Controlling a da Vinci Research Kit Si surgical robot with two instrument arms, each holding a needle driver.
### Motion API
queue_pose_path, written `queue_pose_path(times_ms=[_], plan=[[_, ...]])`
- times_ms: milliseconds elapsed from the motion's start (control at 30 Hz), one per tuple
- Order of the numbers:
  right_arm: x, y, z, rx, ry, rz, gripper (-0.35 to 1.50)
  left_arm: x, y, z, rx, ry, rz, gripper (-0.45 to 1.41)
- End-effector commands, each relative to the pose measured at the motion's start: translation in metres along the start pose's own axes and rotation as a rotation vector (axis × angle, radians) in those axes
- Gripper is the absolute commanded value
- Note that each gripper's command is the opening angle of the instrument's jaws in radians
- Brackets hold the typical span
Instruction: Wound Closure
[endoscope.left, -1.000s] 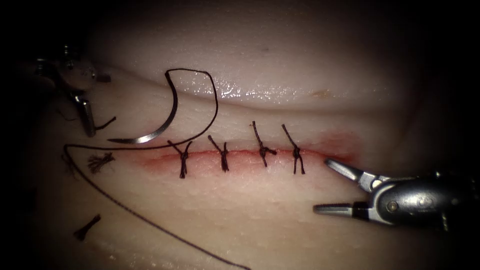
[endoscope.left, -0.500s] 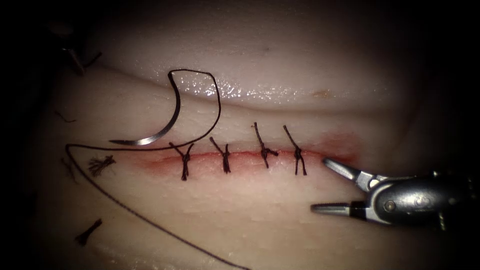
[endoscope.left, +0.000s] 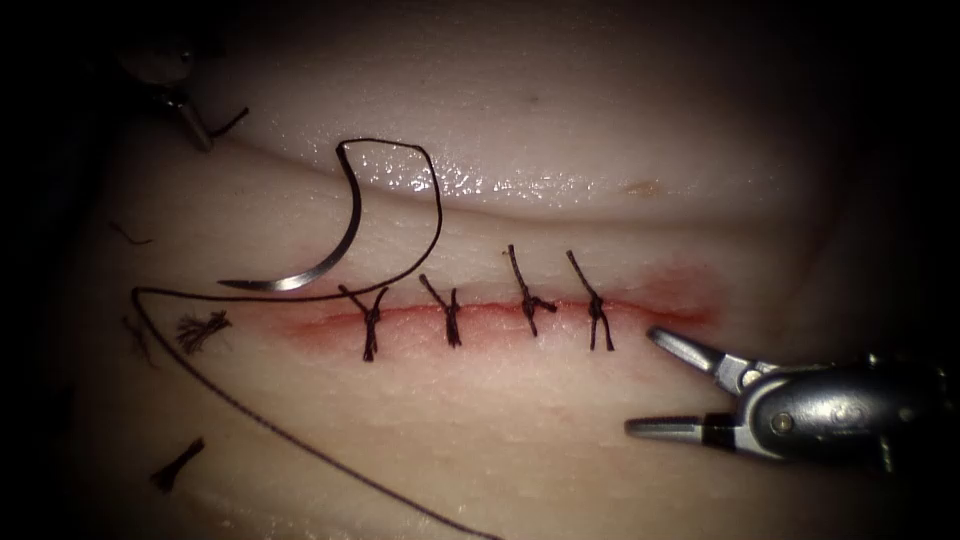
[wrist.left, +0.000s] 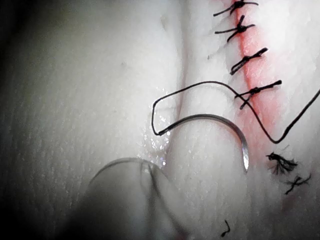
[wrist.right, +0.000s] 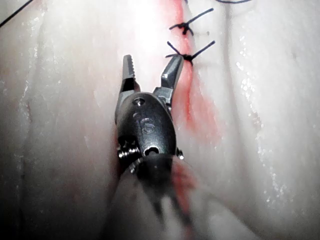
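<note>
Over the tissue (endoscope.left: 520, 420), seen through the endoscope, my right tool (endoscope.left: 655, 385) hangs at the right end of the cut (endoscope.left: 500, 312) with its jaws spread wide and nothing between them; the upper jaw tip lies just beside the red fluid (endoscope.left: 690, 300) there, though I cannot tell if it touches. My left tool (endoscope.left: 190, 120) sits far off at the upper left with a short bit of thread at its tip; whether its jaws grip I cannot tell. The needle (endoscope.left: 320, 255) lies free on the tissue, left of and above the cut, outside the flesh, held by neither tool. The thread (endoscope.left: 435, 215) loops from its blunt end, runs past the leftmost of four knotted stitches (endoscope.left: 448, 310) and trails away lower left, near some cut ends of thread (endoscope.left: 200, 328). I judge the needle stiff, slick and light, apt to swivel if pinched at the point or the swaged end, so I would take it on the body, some way back from the tip; the thread is limp and will drag. From my left wrist, the needle (wrist.left: 220, 125) arches on the surface with the thread (wrist.left: 200, 87) curling off it beside the stitches (wrist.left: 247, 60). From my right wrist, my right tool (wrist.right: 150, 70) stands agape and empty over the cut (wrist.right: 192, 100), near two stitches (wrist.right: 187, 55).
</note>
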Motion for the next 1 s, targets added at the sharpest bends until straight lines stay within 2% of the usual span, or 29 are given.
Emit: queue_pose_path(times_ms=[33,133,367,467,600,733,900,933,1000], plan=[[-0.0003,-0.0004,0.0009,0.000,0.002,0.001,1.31,0.0005,0.0003,0.0008,0.020,-0.019,0.038,0.96],[-0.0003,-0.0004,0.0010,-0.001,0.001,0.007,1.31,0.0007,0.0015,0.0011,0.034,-0.089,0.139,0.93],[-0.0004,-0.0003,0.0010,0.002,-0.001,0.012,1.31,0.0013,0.0043,0.0009,0.052,-0.142,0.283,0.81],[-0.0004,-0.0004,0.0009,0.004,0.000,0.012,1.31,0.0009,0.0059,0.0006,0.059,-0.143,0.282,0.81],[-0.0003,-0.0004,0.0007,0.005,0.001,0.012,1.31,-0.0004,0.0069,0.0003,0.055,-0.166,0.301,0.96],[-0.0003,-0.0004,0.0007,0.005,0.000,0.012,1.31,-0.0023,0.0070,-0.0002,0.058,-0.164,0.326,1.05],[-0.0003,-0.0004,0.0009,0.003,-0.001,0.012,1.31,-0.0052,0.0056,-0.0007,0.064,-0.154,0.289,1.01],[-0.0003,-0.0004,0.0009,0.003,-0.001,0.012,1.31,-0.0054,0.0053,-0.0007,0.068,-0.147,0.258,1.00],[-0.0003,-0.0004,0.0009,0.003,-0.001,0.012,1.31,-0.0053,0.0044,-0.0007,0.051,-0.044,0.168,0.94]])
